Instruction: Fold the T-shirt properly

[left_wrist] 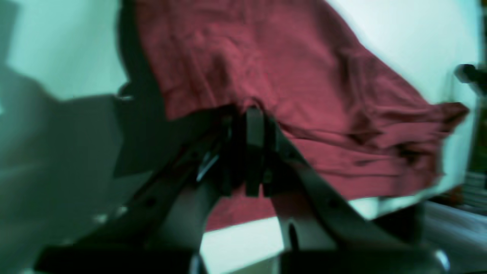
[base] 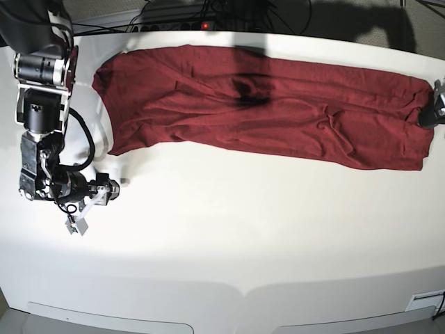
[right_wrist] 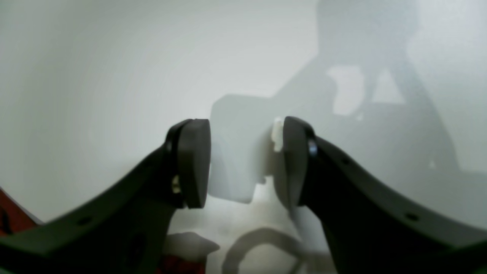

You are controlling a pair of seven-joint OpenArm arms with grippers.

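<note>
**T-shirt pinched at one end, other arm free**

T-shirt (base: 264,104) fabric sits between the jaws of the left gripper (left_wrist: 247,114), which are drawn together on the cloth's edge in the left wrist view; in the base view that grasp is at the garment's far right end, by the worktop (base: 229,236) edge. The right gripper (right_wrist: 241,160) hangs with its jaws apart and nothing between them, over bare white surface just beside the shirt's other end.

The garment lies spread in a long band across the back of the worktop, wrinkled through the middle, one side apparently doubled over already.

To do this step well, I judge the left arm should lift only enough to clear the cloth beneath, then carry its end over in a level sweep so the thin knit does not drag and bunch. A matching hold by the right arm would keep the fold line straight.

Count: one shirt, two arms, one worktop.
</note>
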